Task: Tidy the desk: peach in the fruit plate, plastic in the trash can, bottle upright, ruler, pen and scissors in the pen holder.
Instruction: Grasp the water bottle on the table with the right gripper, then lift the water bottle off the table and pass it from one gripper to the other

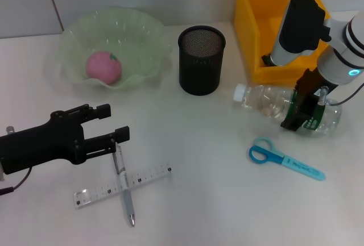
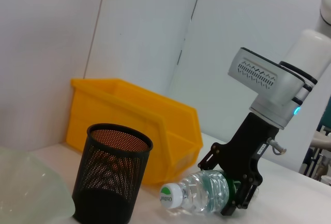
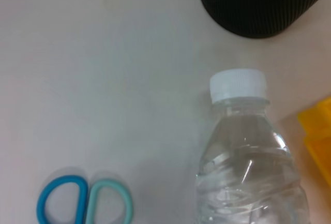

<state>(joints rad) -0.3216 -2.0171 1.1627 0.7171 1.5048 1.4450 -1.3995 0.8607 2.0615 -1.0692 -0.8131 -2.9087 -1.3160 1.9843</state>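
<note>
Bottle (image 1: 273, 104), lying flat and clasped between the right gripper (image 1: 304, 107) jaws at its label, should be pivoted upright slowly.

This looks like a robot test lab set up as a mock office desk. The desk (image 1: 216, 200) is a plain white tabletop, backed by bare pale wall panels (image 2: 155, 38) with dark seams between them. Two robot arms work over it: a black gripper (image 1: 108, 125) at about 9 o'clock and a white arm with a lit ring (image 1: 341, 58) at about 2 o'clock. Office items lie about: a black mesh pen holder (image 1: 201, 59) near 12 o'clock, a ruler (image 1: 122, 185) and pen (image 1: 124, 186) crossed at 7 o'clock, and scissors (image 1: 284, 158) at 4 o'clock. A yellow workshop-style bin (image 1: 256, 24) stands at 1 o'clock.
</note>
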